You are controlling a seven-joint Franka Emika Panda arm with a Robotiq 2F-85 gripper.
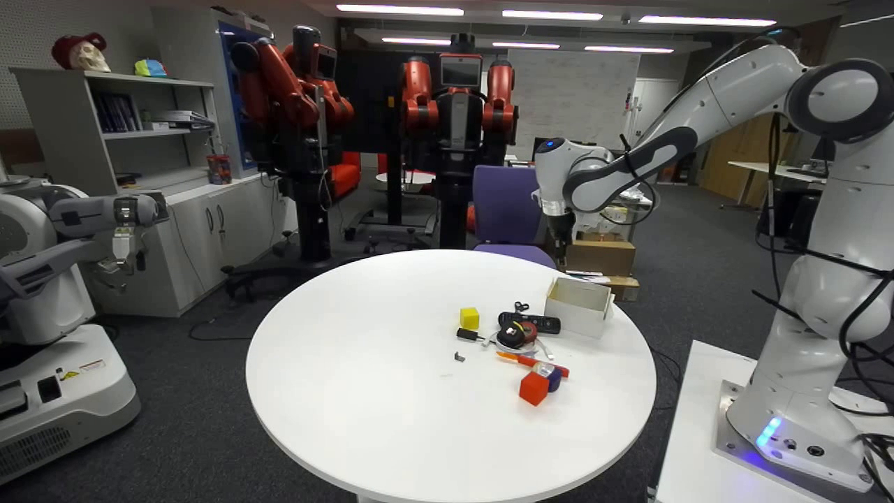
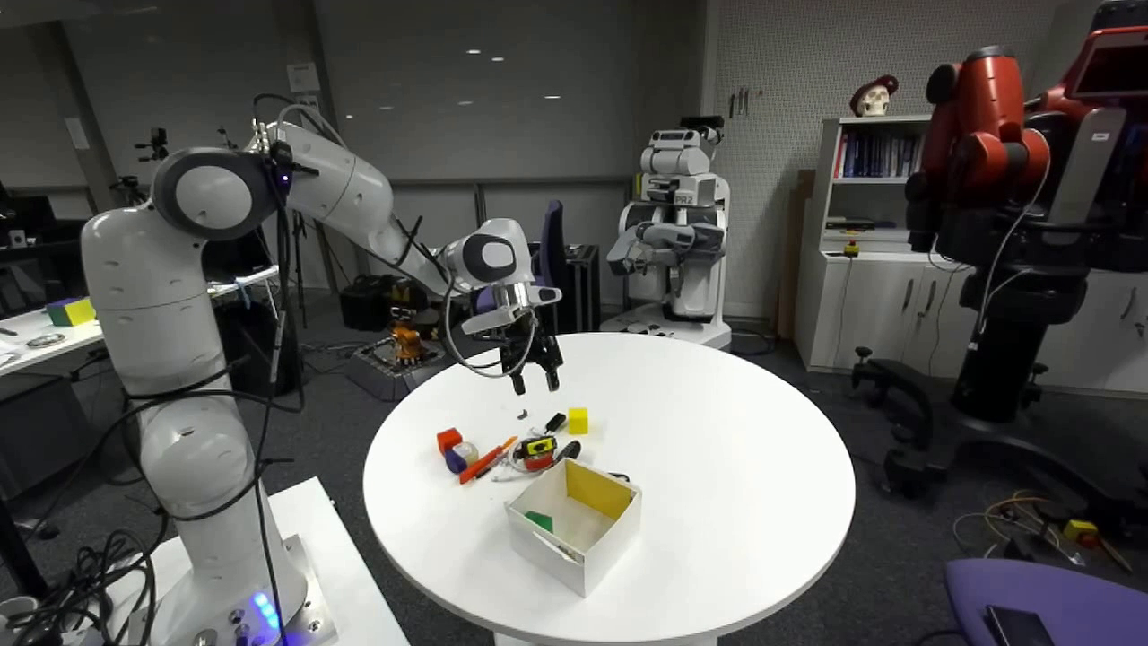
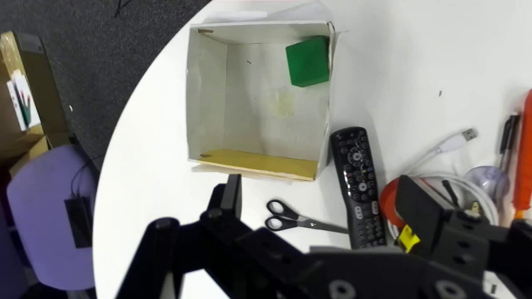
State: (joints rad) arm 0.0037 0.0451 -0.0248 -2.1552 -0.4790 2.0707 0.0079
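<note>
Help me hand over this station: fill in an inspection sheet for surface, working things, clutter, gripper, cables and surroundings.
Surface: round white table; a small dark piece, unidentified.
Working things: open-topped white box, green cube inside near a corner; remote control and scissors beside the box.
Clutter: yellow cube, red cube, pen, apparent tape measure.
Gripper: open, holding nothing, raised off the table.
Cables: white USB cable coiled by the tape measure; dark cables tangled near the robot base.
Surroundings: purple chair, PR2 robot, red-armed robots, low cabinet.
</note>
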